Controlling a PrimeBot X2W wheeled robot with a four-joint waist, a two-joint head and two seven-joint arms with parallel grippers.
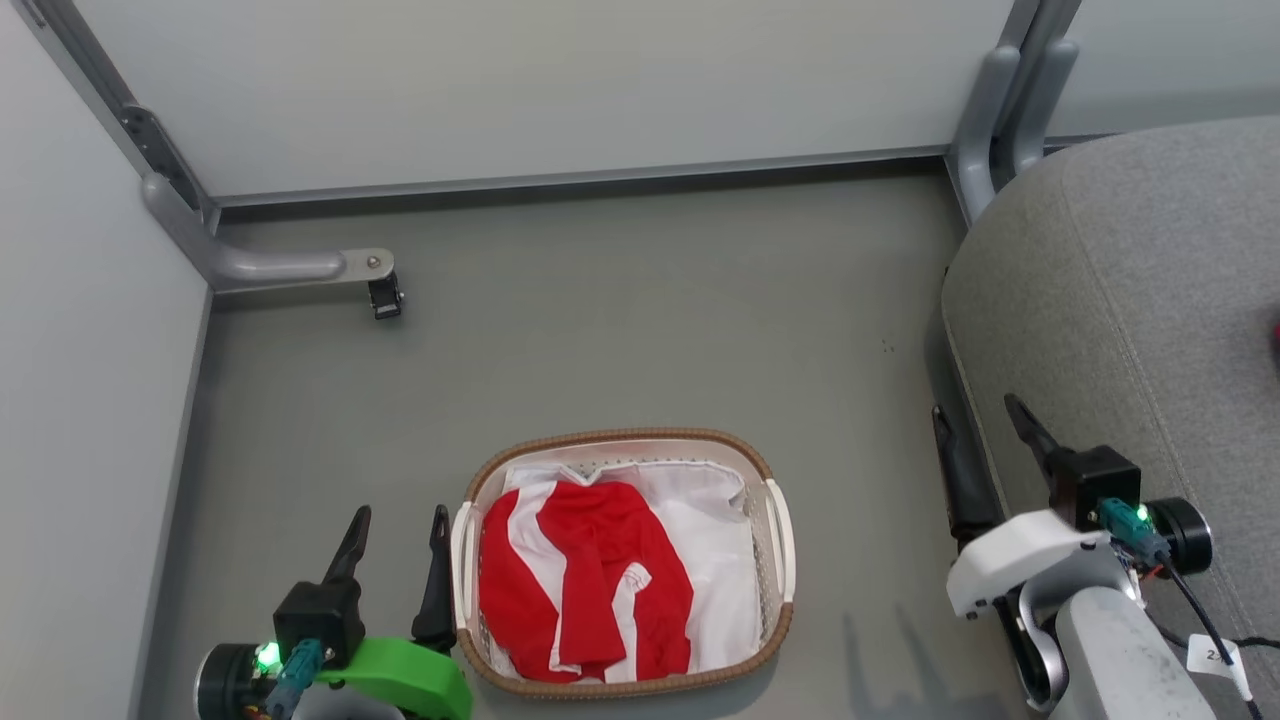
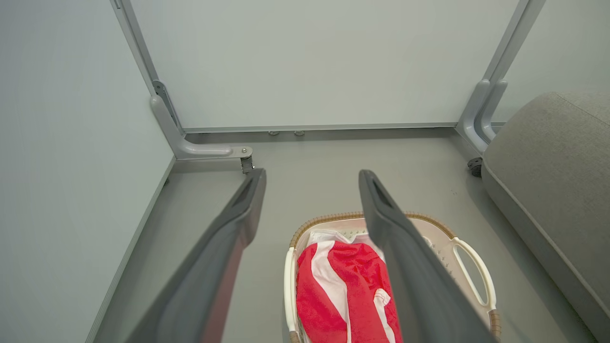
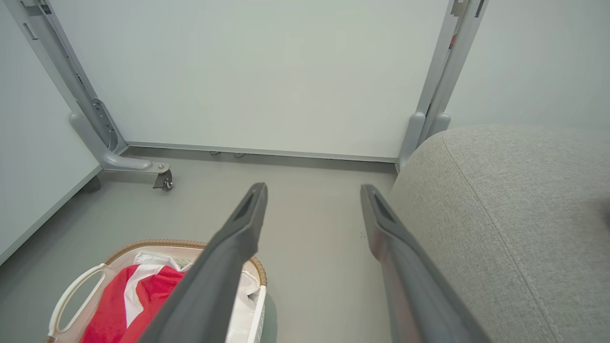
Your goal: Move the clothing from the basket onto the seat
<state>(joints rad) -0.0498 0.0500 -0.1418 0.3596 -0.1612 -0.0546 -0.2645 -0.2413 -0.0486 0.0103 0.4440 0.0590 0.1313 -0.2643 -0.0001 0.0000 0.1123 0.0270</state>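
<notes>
While clothing (image 1: 590,560) lies in the basket (image 1: 620,437), left gripper (image 1: 401,512) and right gripper (image 1: 975,406) gape — empty.

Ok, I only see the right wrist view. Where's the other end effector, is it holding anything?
Observer: The left end effector is open and empty, just left of the basket.
Operator: Is the basket just red stuff?
Observer: No. The clothing heaps on its left side; plain white cloth shows on the right.
Operator: Is my end effector near it?
Observer: The right end effector is open, apart from the basket, to its right by the seat edge.
</notes>
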